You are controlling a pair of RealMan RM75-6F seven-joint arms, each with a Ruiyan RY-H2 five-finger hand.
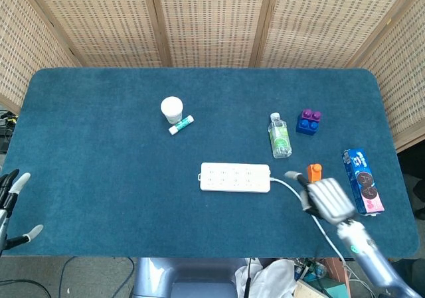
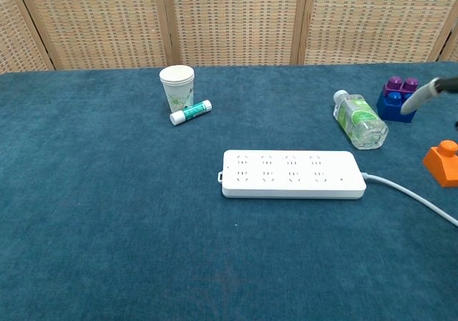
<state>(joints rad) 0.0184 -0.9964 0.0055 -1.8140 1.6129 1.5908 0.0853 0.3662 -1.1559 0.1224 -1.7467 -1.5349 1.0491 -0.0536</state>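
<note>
At near edge of blue tabletop (image 1: 99, 198), 8 o'clock: left hand (image 1: 12, 208), fingers apart, holding nothing. At 4 o'clock: right hand (image 1: 325, 198), back toward camera, fingers spread, nothing held, over white cable (image 2: 411, 194), just beside orange block (image 1: 315, 172). At 3 o'clock of hand: cookie pack (image 1: 362, 181). Centre: white power strip (image 1: 235, 177). Farther, 2 o'clock: lying water bottle (image 1: 279, 136), purple-blue block (image 1: 308, 121). At 11 o'clock: glue stick (image 1: 180, 125) touching paper cup (image 1: 171, 109).
</note>
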